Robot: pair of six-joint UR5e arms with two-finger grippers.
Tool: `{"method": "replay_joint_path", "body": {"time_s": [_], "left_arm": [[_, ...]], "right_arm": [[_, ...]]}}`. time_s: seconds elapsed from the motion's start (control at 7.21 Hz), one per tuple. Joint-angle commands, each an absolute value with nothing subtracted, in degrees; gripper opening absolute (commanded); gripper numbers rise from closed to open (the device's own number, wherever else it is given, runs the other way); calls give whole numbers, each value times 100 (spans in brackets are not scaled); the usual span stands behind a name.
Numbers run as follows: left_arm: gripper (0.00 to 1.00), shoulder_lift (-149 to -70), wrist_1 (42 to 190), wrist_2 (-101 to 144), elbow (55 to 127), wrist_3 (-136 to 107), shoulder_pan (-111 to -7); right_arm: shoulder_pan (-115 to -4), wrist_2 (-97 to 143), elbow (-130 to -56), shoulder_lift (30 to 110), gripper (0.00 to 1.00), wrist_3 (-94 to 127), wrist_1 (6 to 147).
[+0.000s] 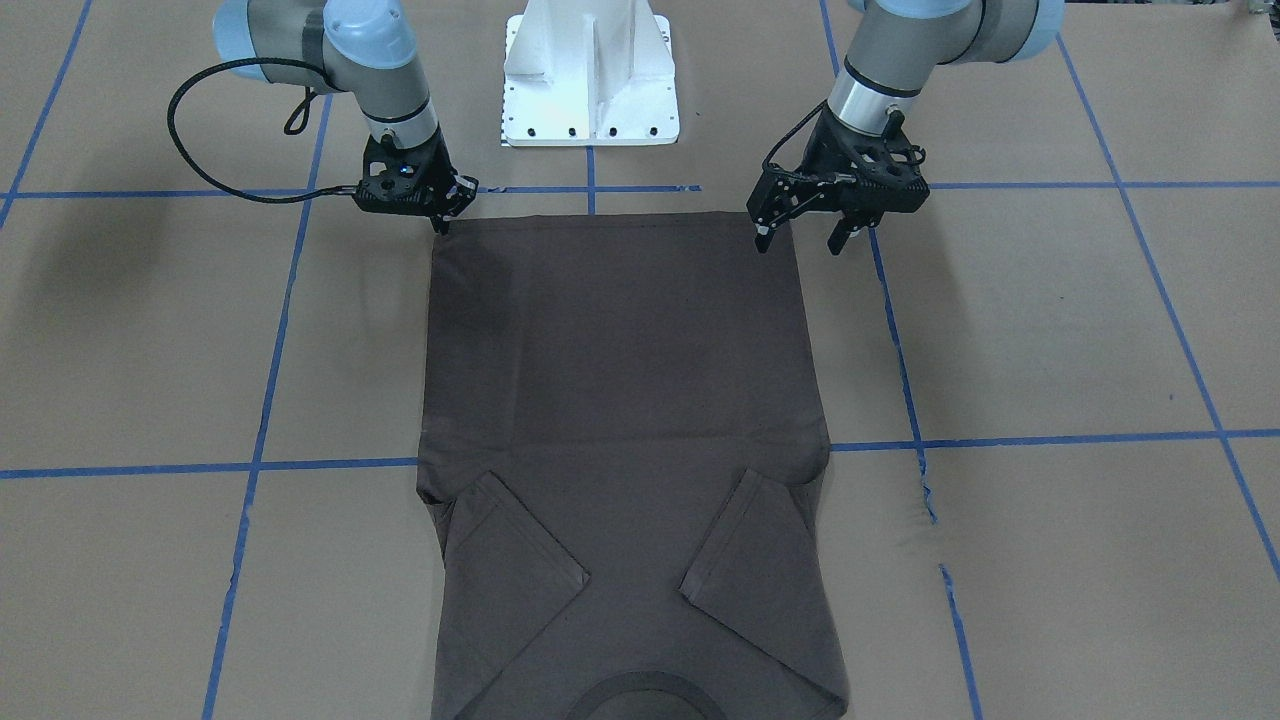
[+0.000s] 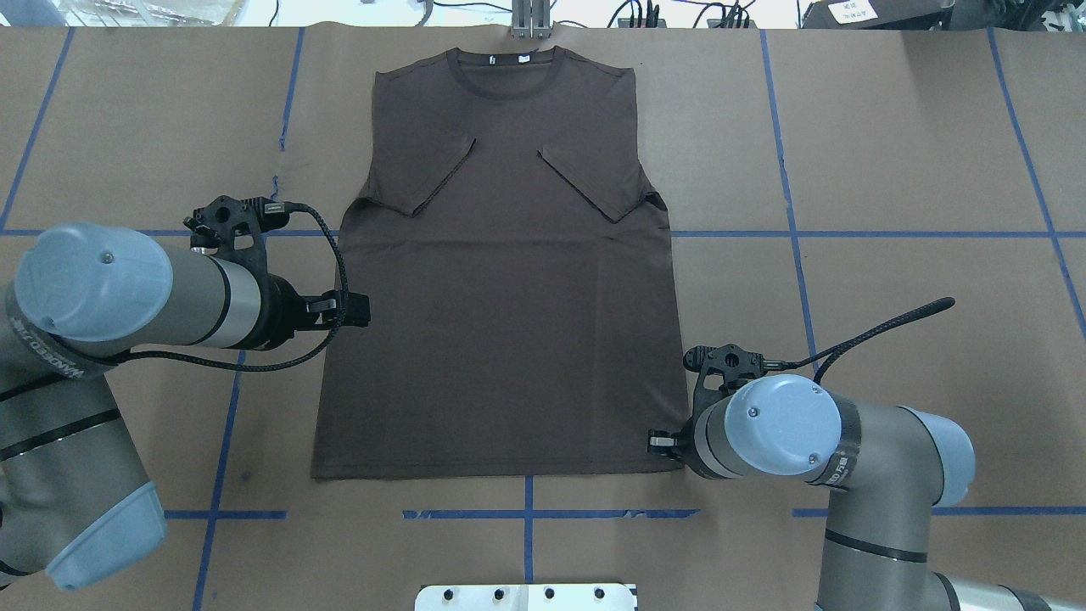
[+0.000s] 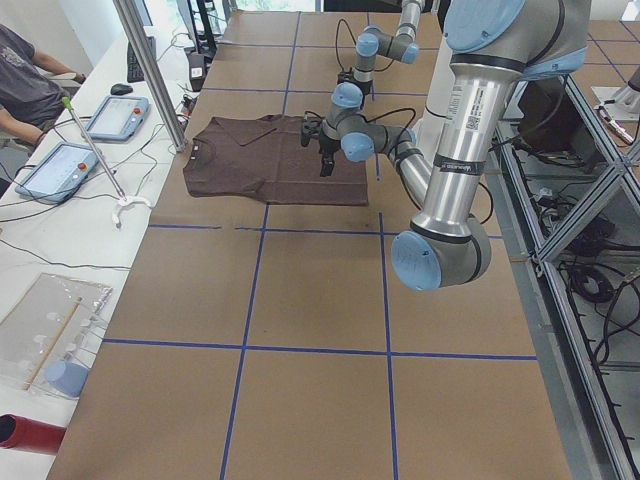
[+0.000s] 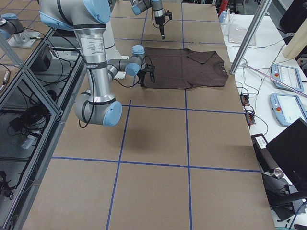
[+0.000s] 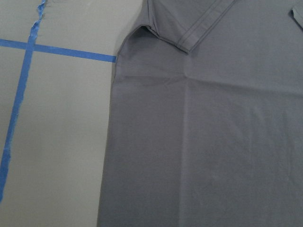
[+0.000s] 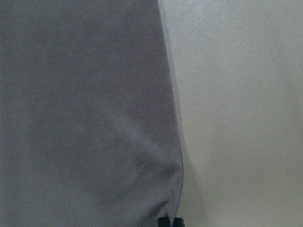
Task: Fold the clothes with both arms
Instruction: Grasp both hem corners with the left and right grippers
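Observation:
The dark brown-grey T-shirt (image 2: pixel 501 322) lies flat on the brown paper table, collar (image 2: pixel 506 72) away from the robot, hem towards it, both sleeves folded in over the chest. It also shows in the front-facing view (image 1: pixel 620 400). My right gripper (image 1: pixel 443 222) is down at the hem corner on its side and shut on the fabric; the right wrist view (image 6: pixel 170 221) shows the cloth puckered into its tips. My left gripper (image 1: pixel 800 240) is open and empty, raised beside the shirt's left edge (image 5: pixel 111 142). It touches nothing.
The white pedestal base (image 1: pixel 590 80) stands just behind the hem. Blue tape lines (image 2: pixel 789 233) cross the table. A metal pole (image 3: pixel 150 70) rises beyond the collar, with tablets (image 3: pixel 55 165) and a person on a side bench.

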State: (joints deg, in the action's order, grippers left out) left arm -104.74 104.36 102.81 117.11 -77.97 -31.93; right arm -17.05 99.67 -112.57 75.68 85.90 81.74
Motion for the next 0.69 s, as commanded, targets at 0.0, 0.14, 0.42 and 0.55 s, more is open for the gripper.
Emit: {"method": "replay_joint_path", "body": {"time_s": [0.0, 0.14, 0.42, 0.55], "left_arm": [[100, -10302, 10485, 10109, 11663, -9018, -2579], [100, -10275, 10407, 9638, 11637, -9609, -1984], [100, -10274, 9969, 9554, 11637, -9861, -1855], [100, -10170, 9836, 9493, 11637, -9861, -1767]], "right_arm": [[-1801, 10045, -11539, 7550, 0, 8491, 8174], [-1819, 10055, -11566, 7541, 0, 8490, 8174], [-1854, 10046, -11558, 7532, 0, 8499, 8174], [-1872, 10020, -11549, 7454, 0, 8516, 8183]]}}
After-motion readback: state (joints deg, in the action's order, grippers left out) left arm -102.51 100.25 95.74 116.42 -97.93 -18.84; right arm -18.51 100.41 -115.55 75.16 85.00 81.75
